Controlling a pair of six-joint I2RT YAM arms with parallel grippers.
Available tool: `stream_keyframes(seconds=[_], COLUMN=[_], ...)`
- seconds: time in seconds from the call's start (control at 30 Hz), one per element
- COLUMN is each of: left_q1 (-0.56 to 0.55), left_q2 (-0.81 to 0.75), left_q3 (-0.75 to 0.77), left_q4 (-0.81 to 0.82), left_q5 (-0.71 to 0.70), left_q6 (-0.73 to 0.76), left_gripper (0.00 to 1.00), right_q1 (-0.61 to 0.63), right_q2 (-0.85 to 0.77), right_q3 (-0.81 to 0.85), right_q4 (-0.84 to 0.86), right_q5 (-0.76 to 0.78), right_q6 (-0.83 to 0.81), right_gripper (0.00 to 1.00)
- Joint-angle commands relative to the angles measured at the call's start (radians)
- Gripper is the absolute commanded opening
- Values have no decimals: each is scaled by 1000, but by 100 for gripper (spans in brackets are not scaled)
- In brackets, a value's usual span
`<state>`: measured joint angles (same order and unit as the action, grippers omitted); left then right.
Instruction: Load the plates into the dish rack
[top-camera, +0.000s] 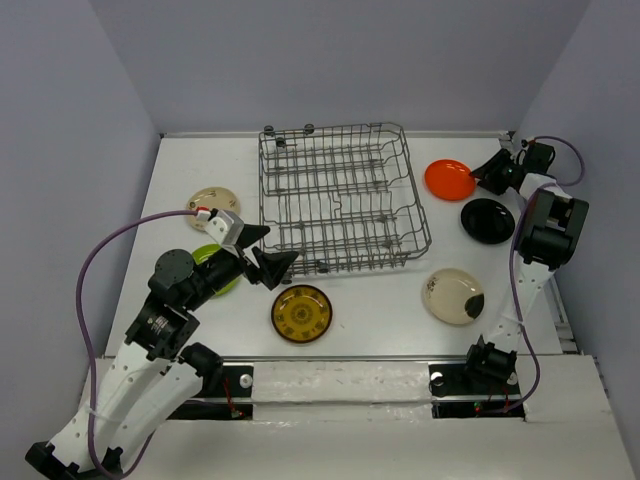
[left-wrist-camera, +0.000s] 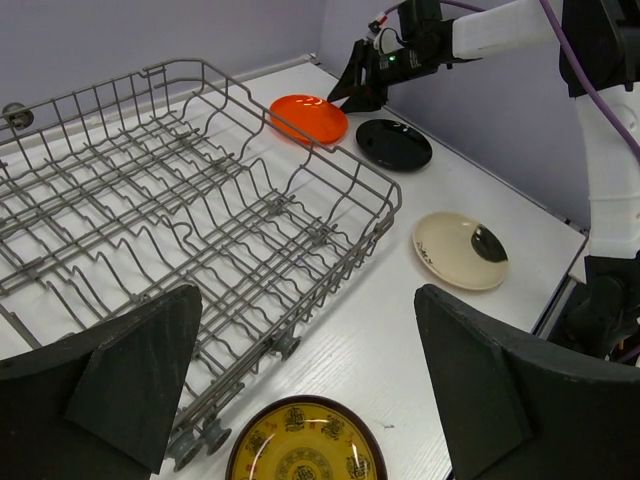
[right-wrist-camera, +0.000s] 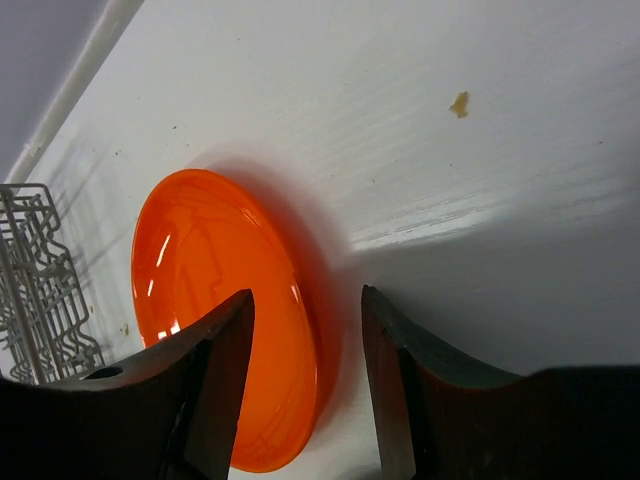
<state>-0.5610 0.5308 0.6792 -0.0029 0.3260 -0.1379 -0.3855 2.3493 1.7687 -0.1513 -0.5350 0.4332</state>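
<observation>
My right gripper (right-wrist-camera: 305, 305) sits low at the far right of the table (top-camera: 380, 300). Its fingers are parted narrowly to straddle the rim of the orange plate (right-wrist-camera: 200, 290), which lies flat just right of the dish rack (top-camera: 345, 266). Nothing is pinched yet. I judge that coming in edge-on lets one finger slip under the lip. My left gripper (top-camera: 272, 250) hangs spread wide by the rack's near left corner, close to the brown plate (top-camera: 301, 313), holding nothing. The rack holds no plates.

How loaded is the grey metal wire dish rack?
Empty: the grey wire dish rack shows only bare tines; the round orange plate lies outside it.
</observation>
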Motion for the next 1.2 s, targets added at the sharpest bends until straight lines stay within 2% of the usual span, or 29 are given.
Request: stream_keyframes(seconds=[0.0,0.13,0.2,0.33,0.43,0.47,0.57,0.77,0.87,0.93,0.97,1.03,1.07,1.1,1.17], left_q1=[7,10,13,21,30,32,42,61,64,65,65,67,67,65,65], left_q2=[5,9,14,21,24,24,29,38,32,29,25,17,12,8,-6], left_q3=[17,16,16,14,14,14,14,11,8,6,8,6,5,5,5], left_q4=[50,52,52,52,52,52,55,63,70,67,66,64,63,63,58], left_q5=[15,13,13,16,18,16,12,1,-13,-15,-16,-22,-37,-50,-85], left_q6=[12,11,12,12,11,12,5,-14,-29,-34,-35,-38,-45,-51,-68], left_gripper=[99,99,99,99,99,99,99,99,99,99,99,99,99,99,99], right_q1=[4,4,4,4,4,4,4,36,94,128,166,215,281,281,402], right_q2=[34,44,48,59,50,36,-14,-289,-453,-533,-607,-674,-726,-743,-777], right_q3=[21,9,9,11,-6,-11,-47,-187,-248,-278,-308,-334,-345,-351,-348], right_q4=[-22,-21,-21,-8,22,36,73,197,225,225,223,220,219,214,185], right_q5=[-72,-98,-109,-115,-105,-103,-50,203,436,525,628,722,768,821,985], right_q6=[-21,-21,-13,15,38,44,62,102,61,42,23,-10,-60,-89,-193], right_gripper=[52,47,39,31,17,8,7,7,7,7,7,7,7,7,7])
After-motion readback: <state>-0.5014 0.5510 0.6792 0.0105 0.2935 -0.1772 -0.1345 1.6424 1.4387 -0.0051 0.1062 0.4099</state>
